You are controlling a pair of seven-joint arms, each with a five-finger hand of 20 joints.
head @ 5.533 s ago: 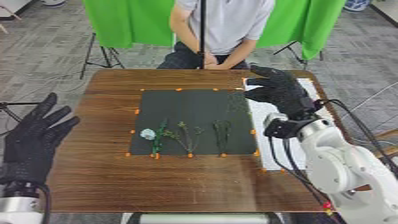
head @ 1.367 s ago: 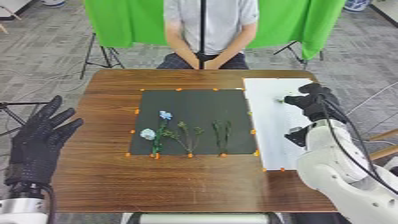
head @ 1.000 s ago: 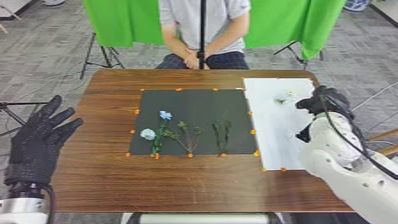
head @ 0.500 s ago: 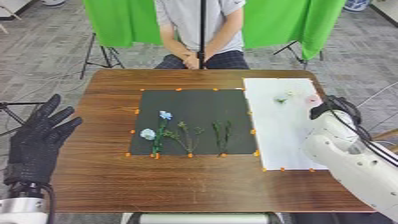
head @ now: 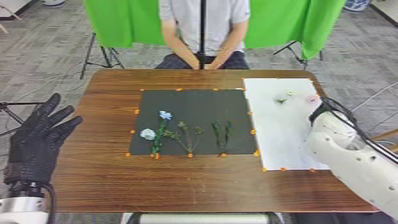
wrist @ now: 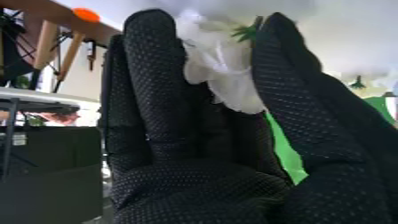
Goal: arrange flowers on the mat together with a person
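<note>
My right hand (head: 325, 111) is at the right edge of the white mat (head: 282, 135), partly hidden by its arm, beside a pale pink flower (head: 313, 99). In the right wrist view, white petals (wrist: 218, 65) lie between the straight fingers and thumb of my right hand (wrist: 200, 185), which is open. A whitish flower with green leaves (head: 282, 98) lies on the white mat. On the dark mat (head: 191, 100) are a blue flower (head: 165, 115), a pale blue flower (head: 147, 134) and green sprigs (head: 184, 137). My left hand (head: 37, 137) is open at the table's left side.
Small orange markers (head: 189, 155) line both mats on the brown table (head: 178, 185). A person sits across the table with hands (head: 206, 65) low at its far edge, behind a thin black pole (head: 202, 30).
My right hand has moved from above the white mat to its right edge, uncovering the two flowers there. The blue flower on the dark mat was not visible in the oldest frame.
</note>
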